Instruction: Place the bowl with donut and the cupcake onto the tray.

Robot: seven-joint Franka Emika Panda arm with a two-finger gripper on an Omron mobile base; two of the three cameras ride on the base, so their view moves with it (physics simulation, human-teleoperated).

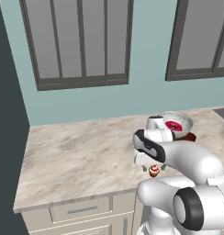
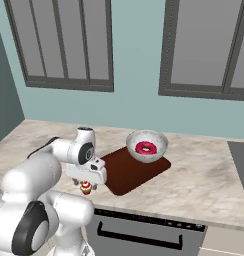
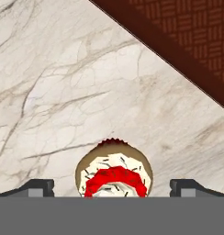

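Observation:
The cupcake (image 3: 114, 172), red-wrapped with pale frosting and a red top, stands on the marble counter (image 1: 77, 156) near its front edge. It also shows as a small red spot, the cupcake (image 1: 154, 171) (image 2: 85, 188), just under the hand. My gripper (image 3: 112, 186) (image 2: 86, 186) hovers over it, open, one dark fingertip (image 3: 38, 186) on each side and apart from it. The pale bowl (image 2: 147, 146) (image 1: 177, 122) holds the pink donut (image 2: 145, 147) (image 1: 173, 125) and rests on the far corner of the dark brown tray (image 2: 129, 172) (image 3: 187, 41).
A dark stovetop edge (image 2: 241, 160) lies at the counter's right end. Windows and a teal wall back the counter. Drawers (image 1: 77, 210) sit below its front edge. Open marble stretches to the left of the cupcake.

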